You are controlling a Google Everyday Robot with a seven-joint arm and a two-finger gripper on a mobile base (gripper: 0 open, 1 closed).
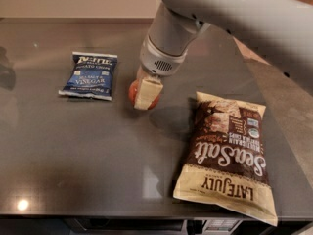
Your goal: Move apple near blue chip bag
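Note:
The apple (132,92) is small and red-orange, held between the cream-coloured fingers (146,91) of my gripper (145,100), which is shut on it. The apple hangs a little above the dark table, with its shadow below and to the right. One finger covers most of the apple's front. The blue chip bag (89,76) lies flat on the table to the left of the apple, a short gap apart. My grey arm comes down from the upper right.
A large brown-and-tan "Sea Salt" bag (226,155) lies at the right, reaching to the table's front edge (98,213). The dark grey table (73,151) is bare in front of the blue bag.

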